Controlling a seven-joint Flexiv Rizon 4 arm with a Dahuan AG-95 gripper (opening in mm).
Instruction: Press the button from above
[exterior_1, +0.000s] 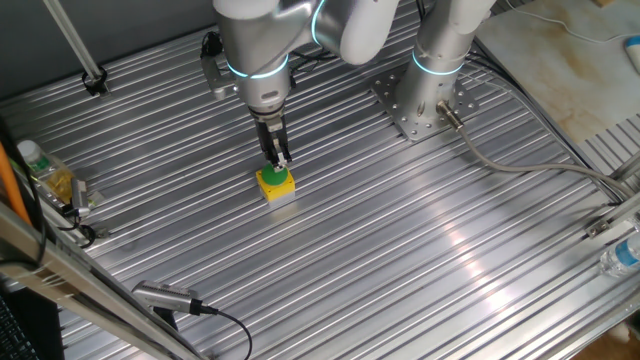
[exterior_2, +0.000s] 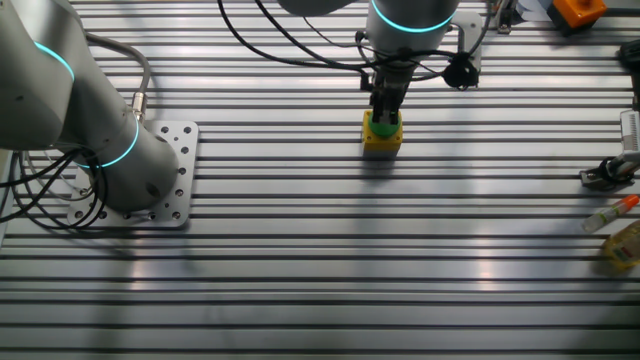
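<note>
Green button (exterior_1: 273, 175), on its yellow box (exterior_1: 276, 187) near the middle of the ribbed table (exterior_1: 400, 260): your gripper (exterior_1: 276, 160) is standing at its cap, finger state untellable, press seemingly engaging, release remaining.

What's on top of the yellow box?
A green button sits on the yellow box. The pincer is right above it, covering part of the button; contact can't be seen.

Ribbed metal table (exterior_1: 400, 250), plastic bottle (exterior_1: 45, 172) at edge, orange block (exterior_2: 578, 10)
</note>
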